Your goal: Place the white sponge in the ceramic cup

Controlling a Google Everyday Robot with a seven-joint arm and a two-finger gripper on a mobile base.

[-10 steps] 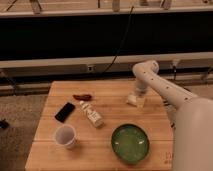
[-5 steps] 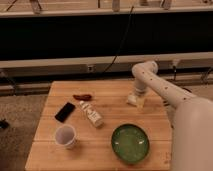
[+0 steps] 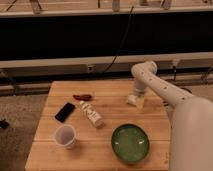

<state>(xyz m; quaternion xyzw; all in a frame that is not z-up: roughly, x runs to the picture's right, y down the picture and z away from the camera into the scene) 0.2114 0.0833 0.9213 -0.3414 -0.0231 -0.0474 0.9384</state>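
gripper [image 3: 135, 99] is down at the right-back part of the wooden table [image 3: 107, 155], right on top of the white sponge [image 3: 139, 103]. Jaws are spread wide, not clamped. The fingers blend into the sponge's pale shape, so I can't tell whether they touch it or whether they straddle it or sit just above it. Only the sponge's lower left edge shows as a pale block; the wrist hides the rest.

The arm [image 3: 165, 92] comes in from the lower right, elbow bent high behind the table. Its big white body is cut off by the right and bottom edges and covers the table's right rim.

ceramic cup [image 3: 65, 136] stands upright at the front left, mouth up, well apart from the sponge. Its inside is a pale tone; can't make out any contents.

Between them:
- green bowl [image 3: 130, 143] at front, right of centre, upright.
- white bottle [image 3: 91, 114] lying on its side, diagonal, near table centre. Cap end is hard to make out.
- flat black object [image 3: 64, 111] left of the bottle; can't tell what it is.
- small reddish-brown item [image 3: 82, 97] just behind the bottle; can't identify it.

A black cable [image 3: 122, 42] runs down the dark wall behind the table.
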